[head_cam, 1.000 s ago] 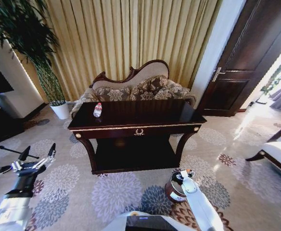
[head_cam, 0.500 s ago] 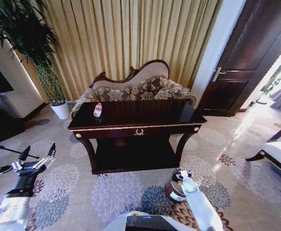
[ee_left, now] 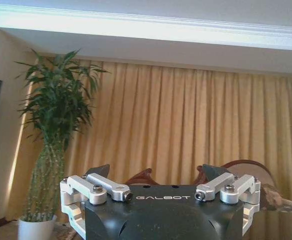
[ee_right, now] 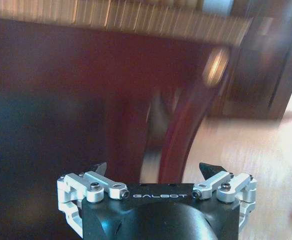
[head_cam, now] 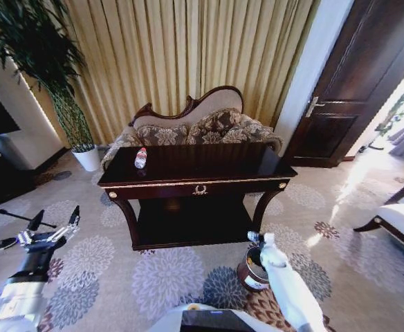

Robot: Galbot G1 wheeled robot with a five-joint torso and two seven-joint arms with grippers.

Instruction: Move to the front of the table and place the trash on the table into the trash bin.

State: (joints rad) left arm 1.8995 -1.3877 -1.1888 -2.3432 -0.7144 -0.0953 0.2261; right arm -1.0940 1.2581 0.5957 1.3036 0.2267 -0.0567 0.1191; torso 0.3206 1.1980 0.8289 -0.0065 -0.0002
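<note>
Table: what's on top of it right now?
On the table, a clear bottle with a red cap stands near its left end. Smaller scraps can't be made out on the dark, glossy top.

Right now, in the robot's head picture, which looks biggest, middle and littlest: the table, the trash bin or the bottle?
Largest to smallest, as they look in the head view:
1. The table.
2. The trash bin, though it sits nearer the camera, which makes it look bigger.
3. The bottle, standing near the table's left end.
</note>
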